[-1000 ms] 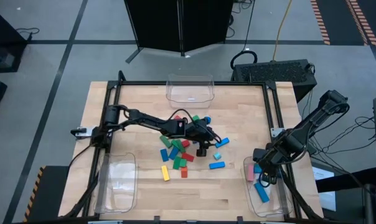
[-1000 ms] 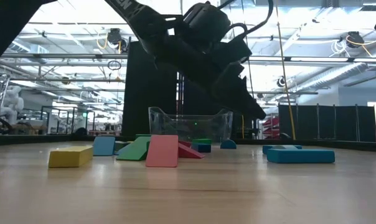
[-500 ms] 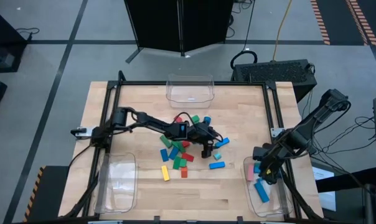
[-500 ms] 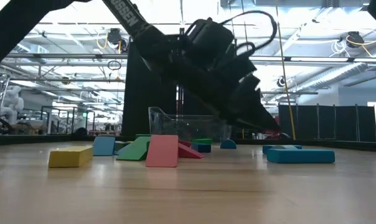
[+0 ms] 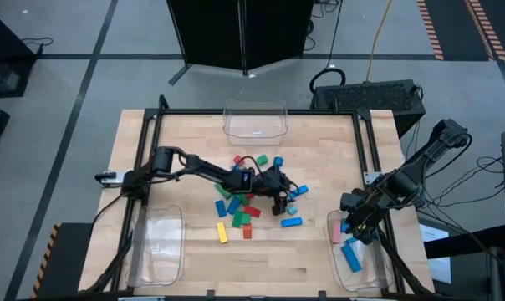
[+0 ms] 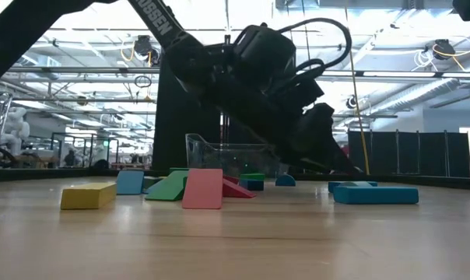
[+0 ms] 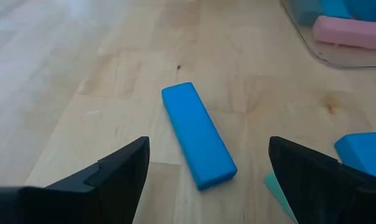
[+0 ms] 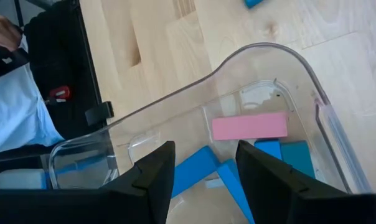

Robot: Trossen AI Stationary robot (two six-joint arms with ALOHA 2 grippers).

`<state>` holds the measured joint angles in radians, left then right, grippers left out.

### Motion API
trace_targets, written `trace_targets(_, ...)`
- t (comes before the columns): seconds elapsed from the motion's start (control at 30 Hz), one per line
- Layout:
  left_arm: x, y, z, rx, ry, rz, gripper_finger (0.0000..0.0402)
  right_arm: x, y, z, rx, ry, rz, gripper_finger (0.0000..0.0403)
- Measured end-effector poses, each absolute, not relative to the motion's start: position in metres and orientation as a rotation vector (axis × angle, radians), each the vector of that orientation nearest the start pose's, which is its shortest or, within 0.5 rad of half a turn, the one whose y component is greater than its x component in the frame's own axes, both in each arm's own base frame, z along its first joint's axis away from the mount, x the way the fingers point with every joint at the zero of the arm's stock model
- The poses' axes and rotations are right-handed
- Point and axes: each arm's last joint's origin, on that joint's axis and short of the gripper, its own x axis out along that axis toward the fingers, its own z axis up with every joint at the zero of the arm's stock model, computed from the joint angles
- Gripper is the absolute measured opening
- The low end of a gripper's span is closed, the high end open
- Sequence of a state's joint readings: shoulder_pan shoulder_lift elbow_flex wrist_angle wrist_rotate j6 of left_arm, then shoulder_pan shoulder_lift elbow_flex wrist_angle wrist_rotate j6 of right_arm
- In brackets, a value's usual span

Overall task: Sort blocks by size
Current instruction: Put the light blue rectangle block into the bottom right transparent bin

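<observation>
The high view looks straight down on the whole wooden table [image 5: 194, 259], both arms included, while the low view sits at tabletop height and faces level across the boards into the room behind. The left wrist view looks close down on a long blue bar [image 7: 197, 134], seen also lower right of centre in the high view [image 5: 291, 222]. The right wrist view looks close into the clear bin [image 8: 312, 93], lower right in the high view [image 5: 332, 251].

Long bar [image 7: 197, 135] between open jaws
</observation>
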<state>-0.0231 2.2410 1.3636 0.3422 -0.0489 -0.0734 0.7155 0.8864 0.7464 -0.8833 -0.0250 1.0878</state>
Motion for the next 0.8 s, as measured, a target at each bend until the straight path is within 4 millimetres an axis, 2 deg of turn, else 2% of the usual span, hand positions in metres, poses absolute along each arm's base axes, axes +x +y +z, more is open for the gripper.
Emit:
trace_targets(0.3, 0.4695, -0.0184, 0.1114, -0.037, 0.526, 0.110, 0.0329, 0.1158, 0.1021, 0.2507, 0.596, 1.211, 0.083, 0.0164)
trace_targets(0.8, 0.4708, -0.0179, 0.1088, -0.083, 0.506, 0.158, 0.0329, 0.1124, 0.0997, 0.2544, 0.614, 1.203, 0.111, 0.0164)
